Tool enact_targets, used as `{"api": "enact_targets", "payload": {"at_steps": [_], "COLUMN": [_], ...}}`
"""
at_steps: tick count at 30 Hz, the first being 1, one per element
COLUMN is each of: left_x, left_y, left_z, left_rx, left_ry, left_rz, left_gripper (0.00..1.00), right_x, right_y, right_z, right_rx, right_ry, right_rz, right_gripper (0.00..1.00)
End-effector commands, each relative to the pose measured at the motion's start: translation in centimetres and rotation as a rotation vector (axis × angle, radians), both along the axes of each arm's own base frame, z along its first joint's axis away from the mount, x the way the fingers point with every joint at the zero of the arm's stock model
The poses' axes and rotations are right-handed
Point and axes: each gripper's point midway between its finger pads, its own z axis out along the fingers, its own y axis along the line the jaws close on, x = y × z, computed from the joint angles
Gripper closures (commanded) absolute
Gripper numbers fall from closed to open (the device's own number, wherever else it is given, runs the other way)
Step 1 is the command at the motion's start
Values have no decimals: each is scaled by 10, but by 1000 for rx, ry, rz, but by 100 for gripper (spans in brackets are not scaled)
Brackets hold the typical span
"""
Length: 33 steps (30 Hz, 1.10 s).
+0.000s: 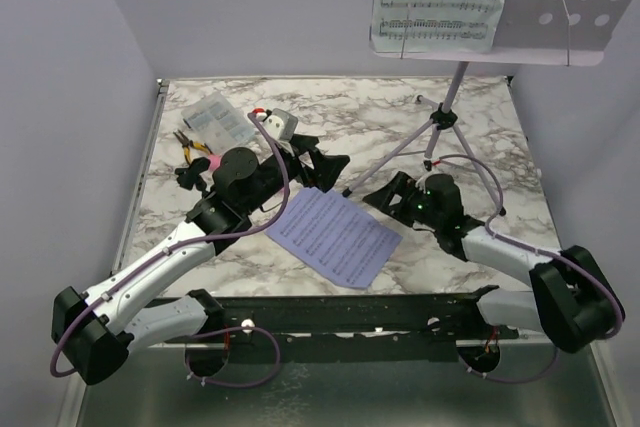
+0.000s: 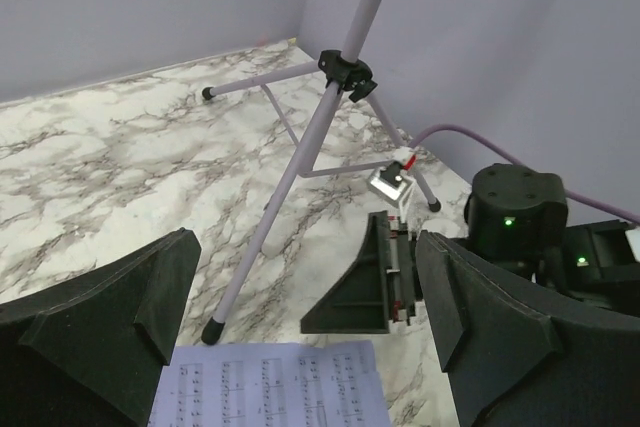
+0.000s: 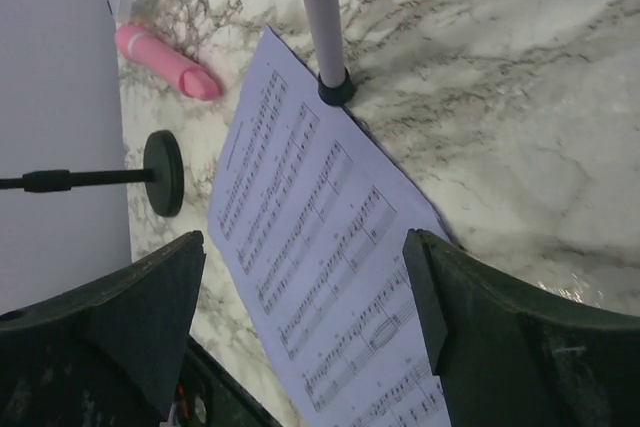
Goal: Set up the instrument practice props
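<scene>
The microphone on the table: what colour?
The cylindrical microphone is pink; clearest in the right wrist view.

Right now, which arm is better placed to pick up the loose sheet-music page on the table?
Right, probably: the page fills the gap between the right gripper's open fingers in its wrist view, while the left gripper catches only the page's edge.

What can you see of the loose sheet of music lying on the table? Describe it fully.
The sheet of music is one pale paper page printed with black staves. It lies flat, face up and askew, on the marble table near its front edge. A black-tipped tripod foot stands at its far edge. The left claw and right claw hang open over it, holding nothing.
</scene>
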Motion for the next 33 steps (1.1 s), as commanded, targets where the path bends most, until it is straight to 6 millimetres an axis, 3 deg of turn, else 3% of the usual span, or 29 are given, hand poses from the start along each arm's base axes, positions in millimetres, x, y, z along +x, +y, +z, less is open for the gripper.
{"api": "enact_targets", "payload": {"at_steps": [1, 3, 7, 13, 18, 29, 33], "left_x": [-6, -8, -9, -1, 1, 6, 6], "left_y": [3, 0, -4, -2, -2, 4, 5], "left_z": [15, 15, 12, 4, 3, 2, 3], "left_rx": [-33, -42, -41, -19, -7, 14, 16], "left_ry": [-24, -14, -5, 0, -7, -29, -34], "left_rz": [-2, -19, -35, 0, 9, 49, 51], "left_gripper": [1, 1, 1, 1, 1, 3, 3], "right_x": [56, 67, 83, 101, 120, 166, 181], "right_y": [8, 1, 0, 3, 10, 41, 50], "right_z": [28, 15, 16, 22, 15, 10, 7], "right_rx": [70, 44, -2, -48, -65, -85, -68], "right_ry": [-94, -84, -162, -259, -291, -324, -338], "right_rz": [-201, -274, -345, -407, -430, -419, -439], "right_gripper": [20, 29, 43, 53, 60, 86, 87]}}
